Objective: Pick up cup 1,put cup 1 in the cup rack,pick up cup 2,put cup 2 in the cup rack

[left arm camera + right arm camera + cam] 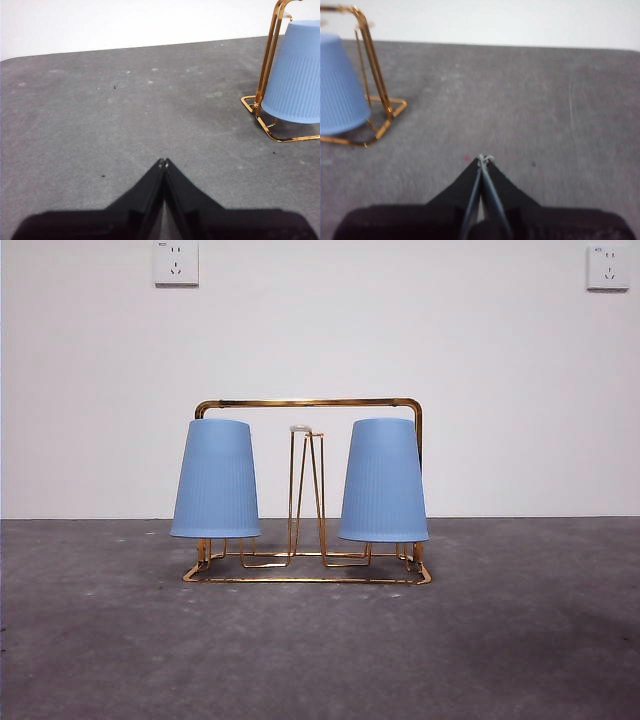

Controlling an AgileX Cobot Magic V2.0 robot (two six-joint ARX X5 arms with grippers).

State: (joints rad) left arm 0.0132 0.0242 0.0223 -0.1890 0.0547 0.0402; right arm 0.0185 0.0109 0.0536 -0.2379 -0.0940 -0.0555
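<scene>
Across the lower frame we log a grey table (100,660) below a white wall (90,390); left gripper (163,161) and right gripper (484,159) hover, jaws together.

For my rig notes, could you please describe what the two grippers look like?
Both look alike: the left gripper and right gripper each have two matte black jaws, broad at the base and tapering to thin pointed tips. No cables or markings show.

It looked like a plain test room or lab. There was a bare white wall (320,340) with two white power sockets (176,262) up high, and a rough grey table (320,650) with nothing homey around.
</scene>
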